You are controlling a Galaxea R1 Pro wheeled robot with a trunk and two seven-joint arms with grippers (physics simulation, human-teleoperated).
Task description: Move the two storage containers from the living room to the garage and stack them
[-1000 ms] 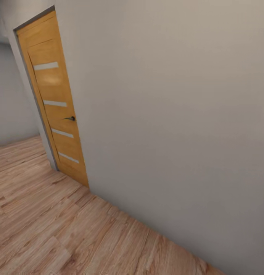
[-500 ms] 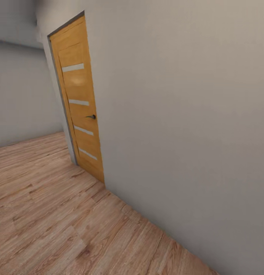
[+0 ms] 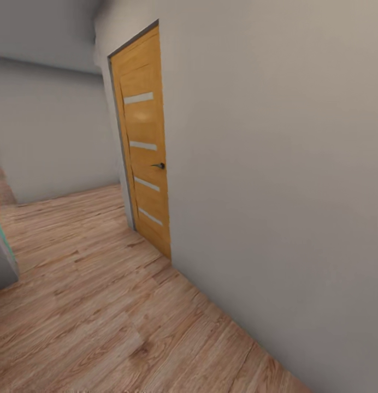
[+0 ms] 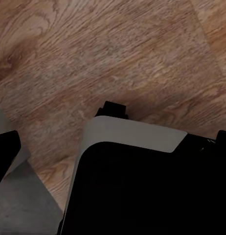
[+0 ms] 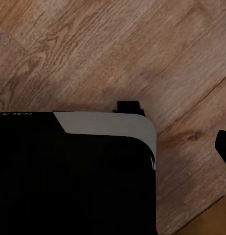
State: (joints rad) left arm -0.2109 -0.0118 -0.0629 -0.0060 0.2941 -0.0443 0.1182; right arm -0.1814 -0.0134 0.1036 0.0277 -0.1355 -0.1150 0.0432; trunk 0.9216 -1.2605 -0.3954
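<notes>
- The head view looks along a corridor: a light wood plank floor (image 3: 101,305) runs beside a plain beige-grey wall (image 3: 276,164), and a closed orange wooden door (image 3: 145,142) with pale horizontal strips and a dark lever handle (image 3: 159,165) is set into that wall
- A further grey wall (image 3: 52,131) closes the far end, and a grey edge with a teal stripe (image 3: 0,245) pokes in at the near left; what it belongs to is unclear
- The two storage containers are nowhere in these pictures, so where they lie cannot be told; this planked floor is not the garage concrete, so the carrying looks not yet done
- The left wrist view looks down at planks past the robot's own black and pale grey body shell (image 4: 137,171); the right wrist view gives much the same, a black and grey shell (image 5: 74,166) over wood
- Black fingertips show at the edges of both wrist views, so both grippers look spread wide, and nothing red-orange sits near them
- Judged from the task: open, lidless, flat-walled bins should be stiff and fairly light when empty, but wide and smooth, so apt to slip
- Best hold is probably over the rim of a wall, pinching it inside and out, or one gripper on each short end to keep the bin level for stacking
</notes>
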